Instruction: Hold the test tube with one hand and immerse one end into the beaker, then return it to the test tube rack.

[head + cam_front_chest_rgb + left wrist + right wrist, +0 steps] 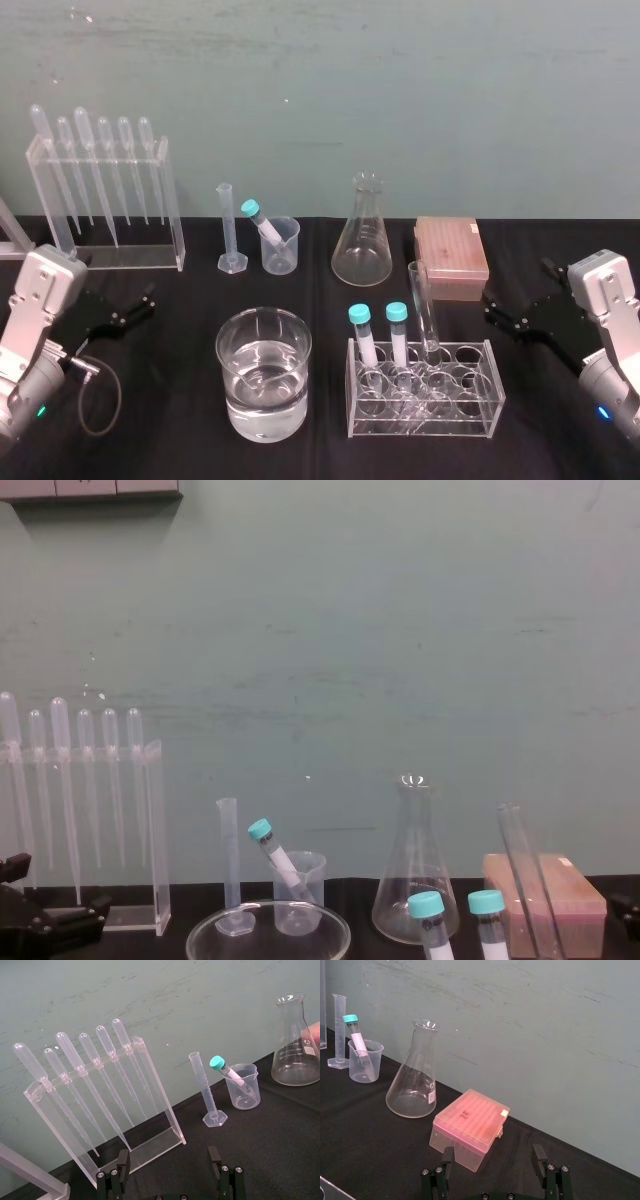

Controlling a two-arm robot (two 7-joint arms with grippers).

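Long bare tube (424, 305) is standing upright in the clear rack (470, 415), lower right of centre in the head view, right beside two teal-capped tubes (397, 335). The small beaker (281, 248) sits further back, left of centre, between the cylinder (227, 225) and the flask (362, 240), with a capped tube (262, 222) leaning in it. Pink box (452, 248) is behind the rack. Large water beaker is just left of the rack. Left gripper (169, 1152) is low at the left edge, fingers spread, holding nothing. Right gripper (493, 1149) is the same at the right edge, clear of the rack.
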